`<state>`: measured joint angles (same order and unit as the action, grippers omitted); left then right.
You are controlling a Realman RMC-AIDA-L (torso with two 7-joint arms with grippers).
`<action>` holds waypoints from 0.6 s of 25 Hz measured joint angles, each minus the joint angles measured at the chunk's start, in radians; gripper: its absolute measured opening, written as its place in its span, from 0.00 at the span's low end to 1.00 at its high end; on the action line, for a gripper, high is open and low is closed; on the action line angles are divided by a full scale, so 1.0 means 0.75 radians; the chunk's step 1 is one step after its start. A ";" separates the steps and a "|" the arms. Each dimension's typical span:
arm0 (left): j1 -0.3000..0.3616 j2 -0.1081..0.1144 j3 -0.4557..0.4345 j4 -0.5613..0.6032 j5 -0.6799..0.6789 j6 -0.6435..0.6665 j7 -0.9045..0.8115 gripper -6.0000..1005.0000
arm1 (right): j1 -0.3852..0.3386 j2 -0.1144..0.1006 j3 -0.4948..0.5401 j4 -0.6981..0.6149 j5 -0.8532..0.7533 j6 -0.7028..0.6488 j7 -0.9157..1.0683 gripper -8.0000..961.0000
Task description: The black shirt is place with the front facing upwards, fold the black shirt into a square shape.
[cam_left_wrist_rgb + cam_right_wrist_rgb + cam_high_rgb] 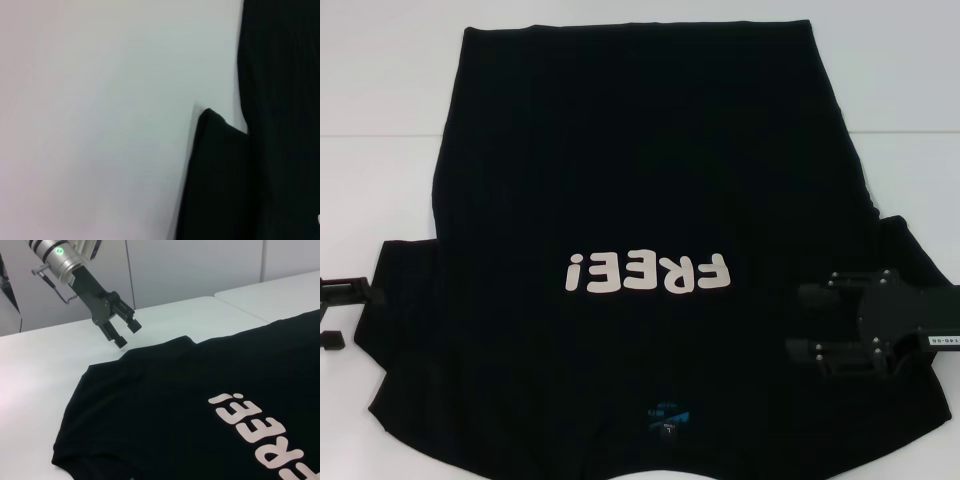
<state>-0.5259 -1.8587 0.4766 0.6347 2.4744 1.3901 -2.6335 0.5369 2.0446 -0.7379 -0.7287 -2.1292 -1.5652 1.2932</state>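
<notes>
Filling most of the head view, the large black soft-cloth T-shirt (650,200) lies flat on the white table (380,120), its white "FREE!" lettering (648,272) face up. My right gripper (800,322) hovers over its lower-right sleeve, fingers spread. My left gripper (121,332) hangs at lower left beside the other sleeve, released, grasping nothing.
</notes>
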 joint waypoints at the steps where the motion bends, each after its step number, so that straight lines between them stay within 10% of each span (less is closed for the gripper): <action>1: 0.000 -0.001 0.001 -0.009 0.000 -0.009 0.002 0.93 | 0.000 0.000 0.000 0.000 0.000 0.000 0.000 0.81; 15: -0.002 -0.007 0.002 -0.057 -0.009 -0.074 0.006 0.93 | -0.006 0.000 0.000 0.000 0.000 0.001 -0.002 0.81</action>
<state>-0.5278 -1.8636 0.4780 0.5921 2.4679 1.3343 -2.6289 0.5322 2.0448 -0.7378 -0.7286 -2.1292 -1.5645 1.2916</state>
